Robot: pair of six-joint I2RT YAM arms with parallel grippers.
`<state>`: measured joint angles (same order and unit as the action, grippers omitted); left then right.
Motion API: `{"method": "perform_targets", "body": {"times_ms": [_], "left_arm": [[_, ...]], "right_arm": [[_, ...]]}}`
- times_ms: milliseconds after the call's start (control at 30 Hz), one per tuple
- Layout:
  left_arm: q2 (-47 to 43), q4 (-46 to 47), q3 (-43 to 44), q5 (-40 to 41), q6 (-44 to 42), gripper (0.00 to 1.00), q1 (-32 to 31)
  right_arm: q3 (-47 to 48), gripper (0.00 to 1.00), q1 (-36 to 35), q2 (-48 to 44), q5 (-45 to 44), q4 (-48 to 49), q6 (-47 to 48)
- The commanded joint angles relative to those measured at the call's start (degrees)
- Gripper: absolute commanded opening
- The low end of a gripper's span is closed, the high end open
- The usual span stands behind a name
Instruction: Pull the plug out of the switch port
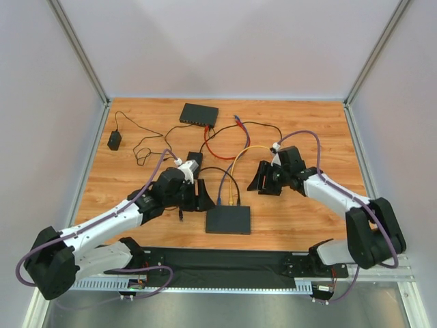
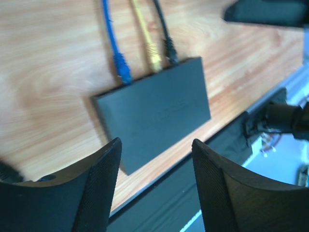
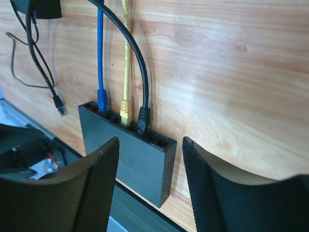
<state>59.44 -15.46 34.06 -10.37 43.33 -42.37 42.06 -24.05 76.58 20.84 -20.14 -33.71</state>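
Observation:
A black network switch lies near the table's front edge. It also shows in the left wrist view and the right wrist view. Three plugs sit in its far ports: blue, yellow and black. In the left wrist view they are blue, yellow and black. My left gripper is open and empty, just left of the switch. My right gripper is open and empty, right of and beyond the switch.
A second black switch sits at the back with red, blue and black cables. A black power adapter lies at the far left. A loose black plug lies left of the near switch. A black rail runs along the front.

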Motion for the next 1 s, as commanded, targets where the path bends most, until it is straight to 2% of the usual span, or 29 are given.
{"method": "perform_targets", "body": {"times_ms": [0, 67, 167, 267, 467, 667, 967], "left_arm": [[1.11, 10.16, -2.50, -8.16, 1.83, 0.67, -1.48], [3.30, 17.61, -3.56, -10.97, 3.33, 0.64, -2.19], [8.13, 23.71, -4.10, -12.91, 5.62, 0.61, -3.77], [13.85, 24.17, -1.12, -13.54, 6.50, 0.54, -4.91], [21.23, 27.50, 0.13, -14.33, 8.43, 0.47, -6.23], [24.23, 28.65, -0.05, -13.89, 10.28, 0.43, -6.50], [25.63, 26.45, -0.58, -11.51, 11.16, 0.41, -7.11]], "right_arm": [[-0.31, 0.56, 3.74, 6.37, 14.03, 8.44, 2.07], [-1.45, 0.55, 4.71, 8.40, 17.20, 12.99, 1.90], [-1.98, 0.52, 6.12, 12.36, 20.36, 17.22, 1.81], [-2.42, 0.49, 7.09, 15.44, 24.33, 21.44, 1.72], [-5.05, 0.45, 7.27, 18.08, 28.55, 24.87, 2.25], [-6.20, 0.38, 7.18, 22.82, 32.68, 29.09, 1.64], [-8.22, 0.34, 4.64, 26.25, 36.20, 37.10, -1.17]]}}
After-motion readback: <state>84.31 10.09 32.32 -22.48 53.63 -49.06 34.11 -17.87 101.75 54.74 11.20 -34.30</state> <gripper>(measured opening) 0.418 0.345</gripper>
